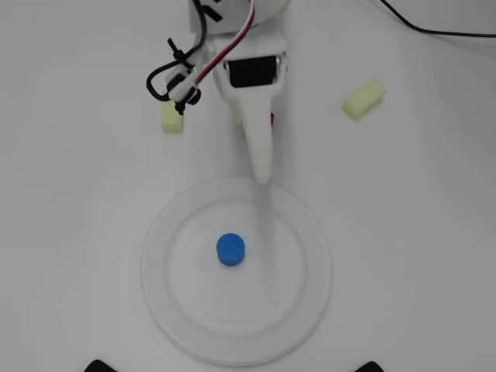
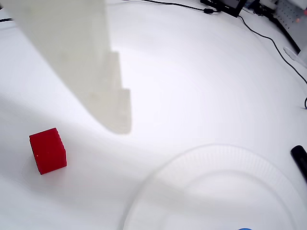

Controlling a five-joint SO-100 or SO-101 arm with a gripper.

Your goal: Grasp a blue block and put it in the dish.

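Observation:
The blue block (image 1: pixel 231 249) stands upright near the middle of the dish (image 1: pixel 306 232), a big round white plate in the lower centre of the overhead view. My gripper (image 1: pixel 263 175) points down the picture, its tip over the dish's far rim, above and to the right of the block and apart from it. The fingers look pressed together with nothing between them. In the wrist view the gripper (image 2: pixel 120 125) hangs over bare table, the dish rim (image 2: pixel 216 154) lies at the lower right, and only a blue sliver of the block (image 2: pixel 244 229) shows at the bottom edge.
A red cube (image 2: pixel 47 150) sits on the table left of the gripper in the wrist view; in the overhead view it (image 1: pixel 272 118) peeks out beside the arm. Two pale yellow blocks (image 1: pixel 364 98) (image 1: pixel 172 116) lie either side of the arm. A black cable (image 1: pixel 434 31) runs at the top right.

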